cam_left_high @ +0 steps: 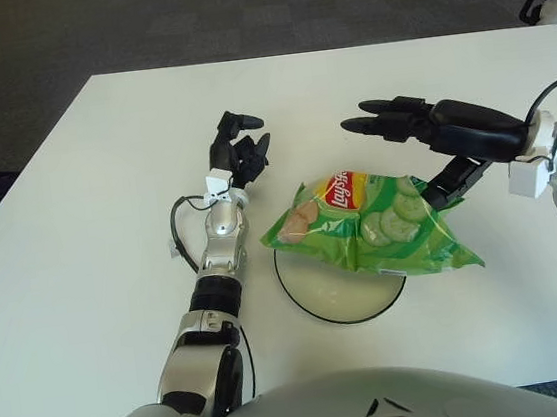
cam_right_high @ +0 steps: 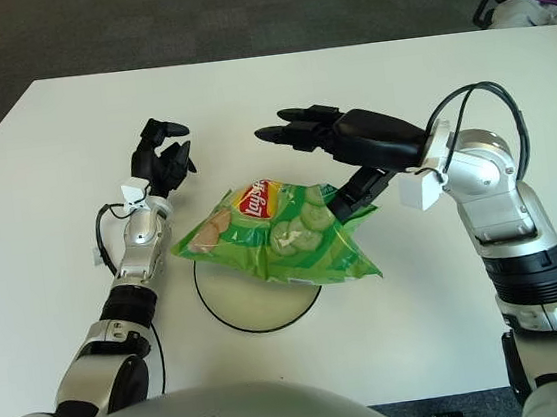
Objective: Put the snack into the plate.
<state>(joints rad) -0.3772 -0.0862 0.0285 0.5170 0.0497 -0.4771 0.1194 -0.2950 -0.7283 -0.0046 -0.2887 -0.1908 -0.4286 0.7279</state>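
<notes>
Left eye view shows the snack [cam_left_high: 372,236], a green chip bag, lying across the plate [cam_left_high: 319,302], a white plate with a dark rim on the white table [cam_left_high: 81,241]. Most of the bag covers the far and right part of the plate, while its right end hangs past the rim over the tabletop. The right hand [cam_left_high: 431,136] sits just beyond the bag's far right corner: the fingers reach out flat to the left above the bag, clear of it, and the thumb points down toward the bag's far right edge. Whether the thumb touches the bag I cannot tell. The fingers are spread apart and grip nothing. The left hand [cam_left_high: 240,152] shows to the left of the plate, further away than the bag, its fingers curled loosely around nothing.

By my reading, this is the release step, with the bag set down but not centred. The next move calls for lifting the right hand away without dragging the bag, or nudging the overhanging end leftward onto the plate.
</notes>
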